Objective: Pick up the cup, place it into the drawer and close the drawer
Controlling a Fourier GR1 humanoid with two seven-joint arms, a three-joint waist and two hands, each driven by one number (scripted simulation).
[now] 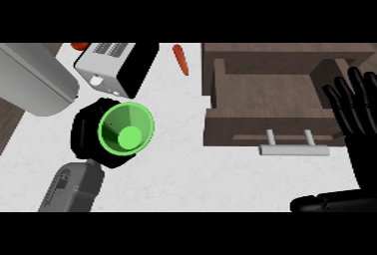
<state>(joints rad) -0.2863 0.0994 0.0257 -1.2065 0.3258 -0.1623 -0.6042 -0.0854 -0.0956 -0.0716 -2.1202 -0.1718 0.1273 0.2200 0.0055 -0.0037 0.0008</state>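
Two robot hands show up in the head view, and only one of them is holding anything. The left robot hand is curled round the green cup, with its black fingers wrapped about the sides. You're looking straight down into the cup's open mouth, with the lighter green disc of its bottom in the middle. The grey forearm comes in from the lower left.

The cup is over the white bench, left of the drawer and well apart from it. Honestly can't tell if it's sitting on the bench or held a bit above it, the angle is too steep for that.

The drawer is dark brown wood and it's pulled out, so you can see right down into its box. Its pale bar handle sticks out from the front panel, toward the lower edge of the view. The right robot hand is at the right edge and overlaps the drawer's right side in the view. Its fingers are straight, spread and pointing up, and it's holding nothing.

Other stuff: a toaster with a white end and a black side sits at an angle near the top, just beyond the cup. An orange carrot lies between the toaster and the drawer. A big pale grey rounded thing fills the upper left, no clue what it is.
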